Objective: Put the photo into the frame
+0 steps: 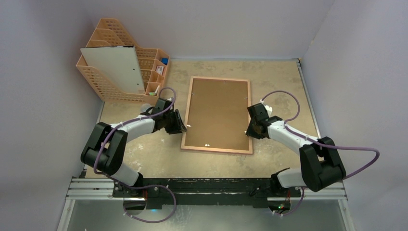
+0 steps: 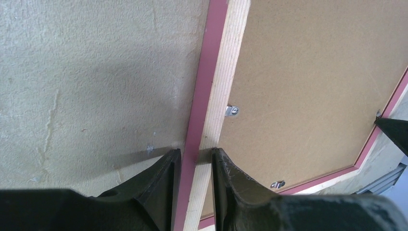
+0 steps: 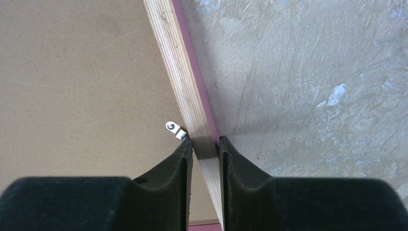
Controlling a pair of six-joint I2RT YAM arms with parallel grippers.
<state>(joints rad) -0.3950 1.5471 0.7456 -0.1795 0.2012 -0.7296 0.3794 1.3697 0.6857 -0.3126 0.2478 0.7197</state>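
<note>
One frame, flat on the worktop with its back up, directly between the two grippers. Seated inside it, one brown backing board, filling the opening edge to edge. Pale wooden rails on the upturned back, a pink strip along the outer edge.

Left gripper at the frame's left long rail, right gripper at the right long rail, roughly opposite each other.

From the left wrist: left gripper astride the frame, one finger against the pink outer edge, the other against the inner edge by the backing board; clamped on the rail.

From the right wrist: right gripper likewise gripping across the frame, one finger on the board side, one on the worktop side.

Metal tabs on the board:
- Three in the left wrist view: one just ahead of the fingertips, one to their right, and a small third at the far rail.
- One in the right wrist view, just beside the inner finger.

Beyond the left gripper and off to its outer side, one orange mesh file rack. Leaning against its front, one pale sheet, no printed side showing; cannot tell whether that is the photo.
</note>
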